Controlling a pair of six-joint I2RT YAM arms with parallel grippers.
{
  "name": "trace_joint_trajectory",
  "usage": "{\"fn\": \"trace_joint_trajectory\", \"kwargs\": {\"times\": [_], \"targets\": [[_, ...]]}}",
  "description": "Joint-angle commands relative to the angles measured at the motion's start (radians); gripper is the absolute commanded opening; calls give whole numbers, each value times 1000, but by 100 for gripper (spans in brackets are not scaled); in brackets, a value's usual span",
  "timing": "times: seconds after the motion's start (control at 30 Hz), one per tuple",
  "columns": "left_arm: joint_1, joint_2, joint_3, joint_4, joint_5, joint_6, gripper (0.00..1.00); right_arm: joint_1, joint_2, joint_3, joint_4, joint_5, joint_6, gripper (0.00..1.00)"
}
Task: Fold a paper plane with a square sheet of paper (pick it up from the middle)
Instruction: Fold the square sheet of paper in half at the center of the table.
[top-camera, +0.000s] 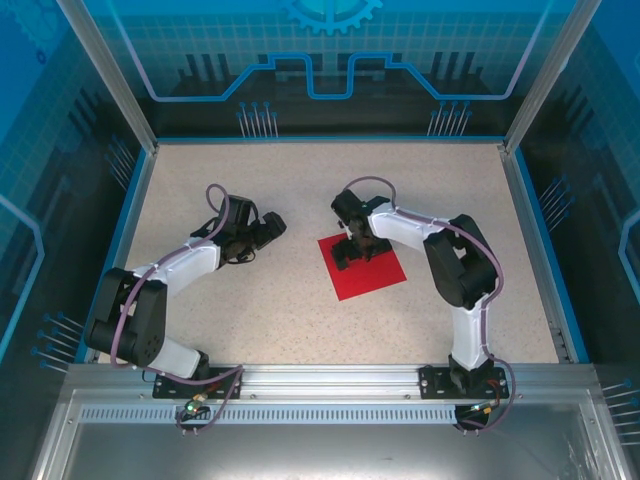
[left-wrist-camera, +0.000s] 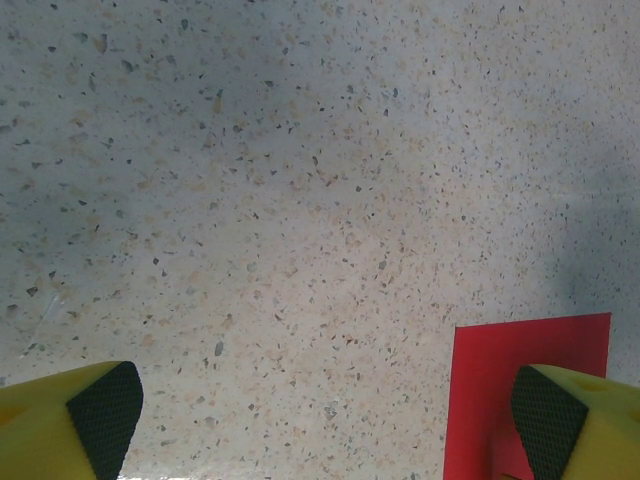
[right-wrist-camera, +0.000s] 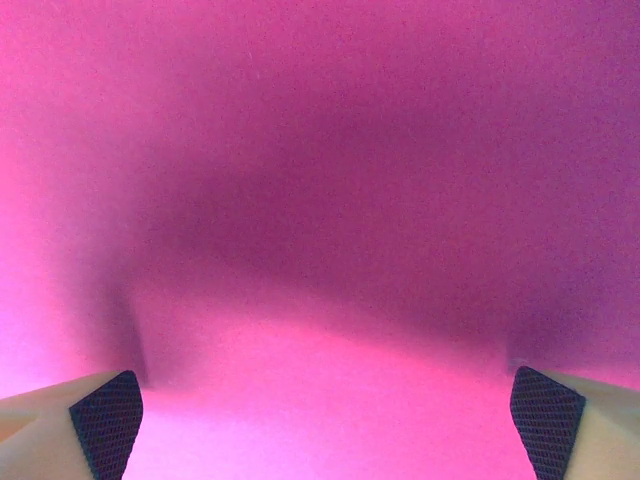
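Red paper (top-camera: 372, 276) flat; R fingers (right-wrist-camera: 105, 425) wide open over it, L fingers (left-wrist-camera: 105, 415) open, empty.

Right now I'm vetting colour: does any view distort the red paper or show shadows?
Top external: the square sheet of paper reads true red. Left wrist: its corner is crisp red; soft shadow greys the table at right. Right wrist: it looks magenta and blurred, a broad dark shadow across it.

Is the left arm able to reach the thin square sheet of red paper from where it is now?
Probably yes. The open left end effector hovers beside the red square paper sheet, with bare speckled table between. However, the right end effector sits over its far part.
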Motion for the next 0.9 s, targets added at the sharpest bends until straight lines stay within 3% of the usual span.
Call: {"fn": "trace_joint_trajectory", "kwargs": {"times": [0.0, 0.87], "targets": [[-5, 8, 1, 6, -8, -19, 99, -5, 27, 12, -49, -1, -14, 99], [-5, -6, 14, -19, -17, 3, 99, -41, 97, -40, 0, -31, 31, 84]]}}
